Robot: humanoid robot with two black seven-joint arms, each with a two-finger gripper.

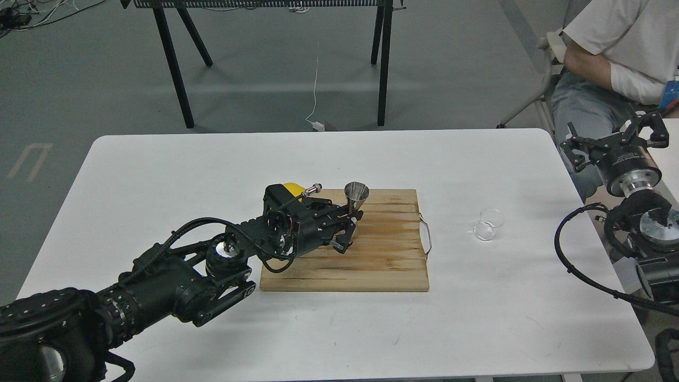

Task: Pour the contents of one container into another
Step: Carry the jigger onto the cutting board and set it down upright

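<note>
The shiny steel jigger (356, 194) stands upright over the middle of the wooden cutting board (371, 265), held at its waist by my left gripper (352, 218), which is shut on it. Whether its base touches the board I cannot tell. The clear glass beaker (488, 225) stands upright on the white table, right of the board. My right gripper (615, 139) hangs open beyond the table's right edge, far from the beaker.
A yellow lemon (290, 188) shows only partly behind my left wrist at the board's back left corner. A seated person (620, 48) is at the back right. Black table legs (175, 63) stand on the floor behind the white table (159, 170).
</note>
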